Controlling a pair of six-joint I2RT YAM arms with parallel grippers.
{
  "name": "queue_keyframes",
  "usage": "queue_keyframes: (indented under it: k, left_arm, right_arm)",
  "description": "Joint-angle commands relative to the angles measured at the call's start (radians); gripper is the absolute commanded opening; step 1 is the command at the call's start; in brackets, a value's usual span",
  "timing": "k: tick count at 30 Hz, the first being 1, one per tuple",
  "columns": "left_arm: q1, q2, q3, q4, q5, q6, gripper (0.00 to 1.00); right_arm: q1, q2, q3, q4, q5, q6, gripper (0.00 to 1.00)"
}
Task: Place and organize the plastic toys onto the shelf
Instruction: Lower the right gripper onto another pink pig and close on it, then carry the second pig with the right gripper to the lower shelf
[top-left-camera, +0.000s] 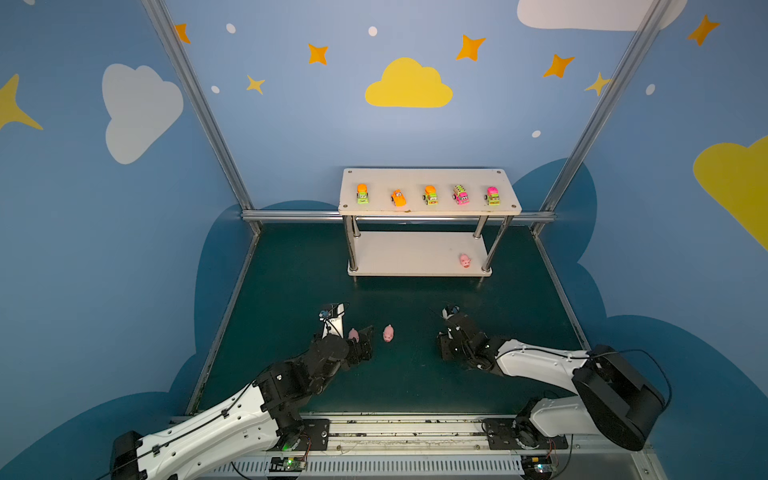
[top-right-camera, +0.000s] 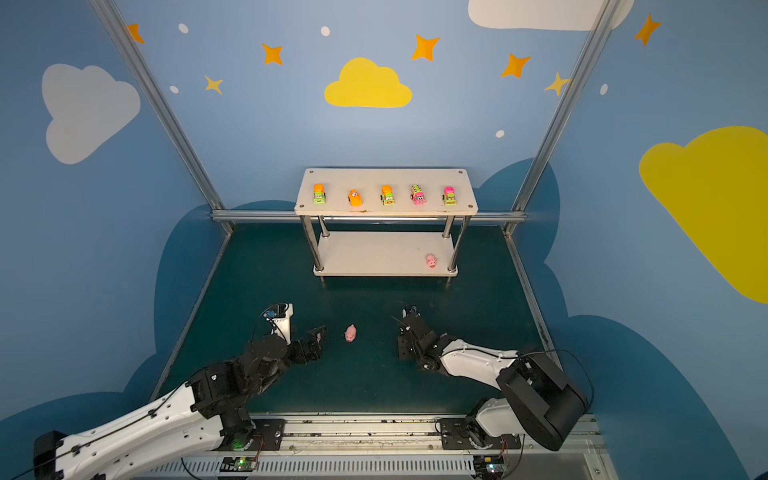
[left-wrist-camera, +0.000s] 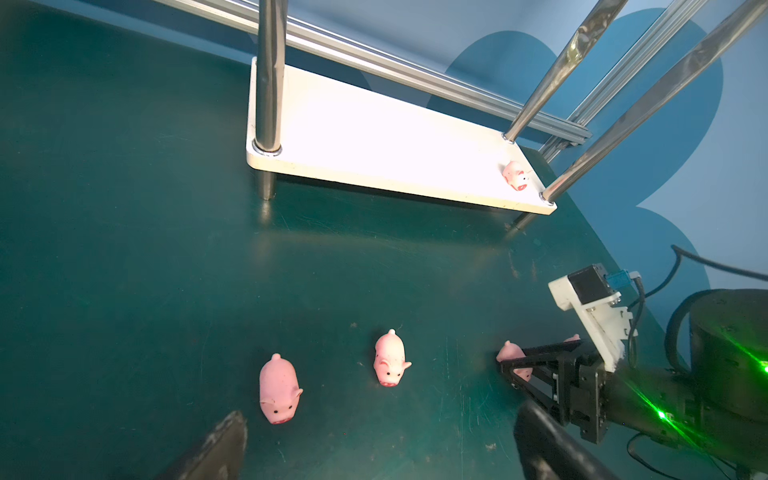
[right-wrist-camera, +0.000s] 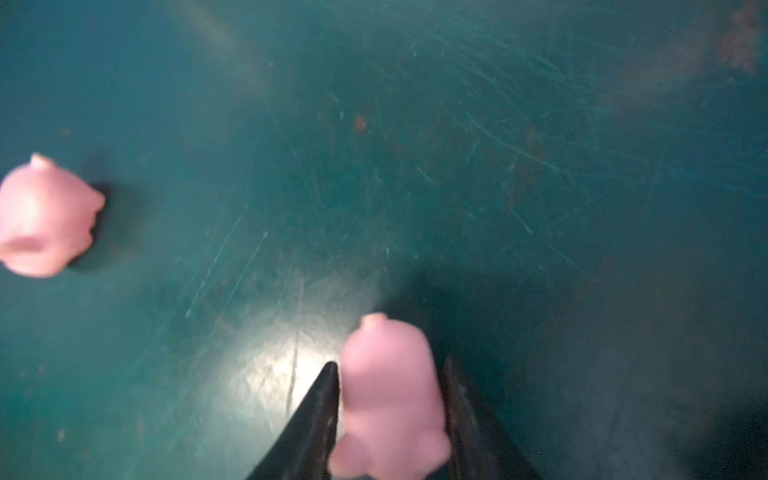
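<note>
The white two-tier shelf (top-left-camera: 415, 178) stands at the back with several toy vehicles (top-left-camera: 430, 195) in a row on its top board. One pink pig (top-left-camera: 464, 260) lies on the lower board. My right gripper (right-wrist-camera: 390, 365) is low over the green table, shut on a pink pig (right-wrist-camera: 390, 399), with a finger against each flank. In both top views the gripper (top-left-camera: 441, 345) hides this pig. Another pig (right-wrist-camera: 41, 216) lies beside it. My left gripper (left-wrist-camera: 382, 436) is open, with one pig (left-wrist-camera: 279, 388) just ahead of its fingers and another pig (left-wrist-camera: 389, 365) further out.
Four shiny metal posts (left-wrist-camera: 268, 75) join the shelf boards. An aluminium frame rail (top-left-camera: 395, 216) runs behind the shelf, and blue walls close in the table on three sides. The two arms' bases sit on the rail (top-left-camera: 407, 432) at the front edge.
</note>
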Motion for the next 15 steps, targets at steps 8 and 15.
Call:
queue_keyframes:
  k: [8, 15]
  left_arm:
    - [0.016, 0.045, 0.011, 0.015, -0.007, 0.009, 1.00]
    - [0.034, 0.087, 0.021, 0.043, 0.004, 0.027, 1.00]
  right_arm:
    - [0.009, 0.008, 0.044, -0.037, 0.042, -0.026, 0.29]
    - [-0.018, 0.021, 0.152, -0.102, 0.046, -0.080, 0.29]
